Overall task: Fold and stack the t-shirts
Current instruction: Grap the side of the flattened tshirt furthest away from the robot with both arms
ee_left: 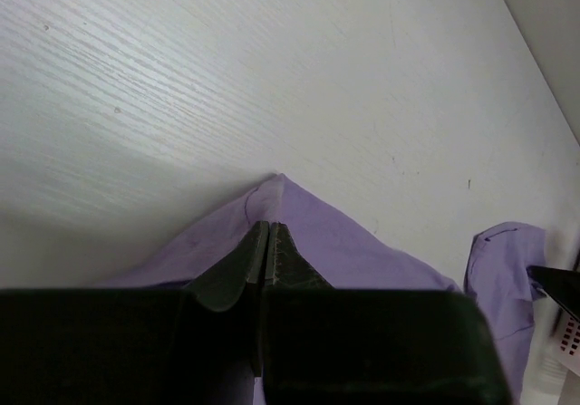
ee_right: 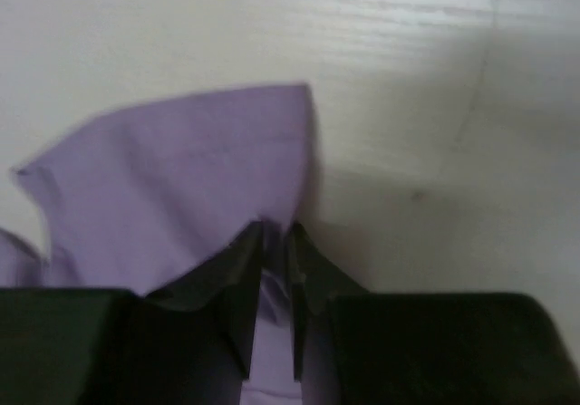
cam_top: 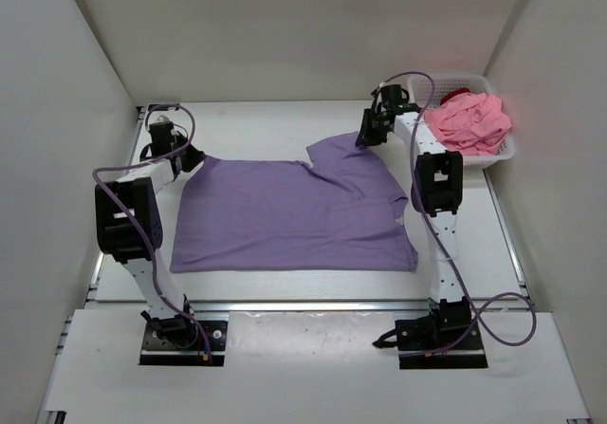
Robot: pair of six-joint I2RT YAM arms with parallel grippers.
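Honestly, the thing I'd worry about is the two far corners not being held the same way. The left gripper (ee_left: pixel 269 231) has its jaws pressed together on a far corner of the purple shirt (cam_top: pixel 289 220), with only a little peak of cloth poking out past the tips. The right gripper (ee_right: pixel 275 235) has its jaws a little apart. Purple cloth sits in the gap, but it doesn't look clamped to me.

So if both arms pull or lift now, my guess is the left side comes up and the right side slides out. That would drag the shirt crooked across the table (cam_top: pixel 256 125). The left pinch is also pretty close to the edge, so a hard tug could pop it loose too. And the far edge near the right gripper is already rumpled, with a flap sticking up, so any fold made from here could bake in that wrinkle.

As for where things are, the purple shirt lies spread flat between the arms, with a gripper on each of its far corners and the body of it running back toward the bases. The pink shirt (cam_top: pixel 469 120) is heaped in the basket (cam_top: pixel 429 86) just right of the right gripper, apart from it.
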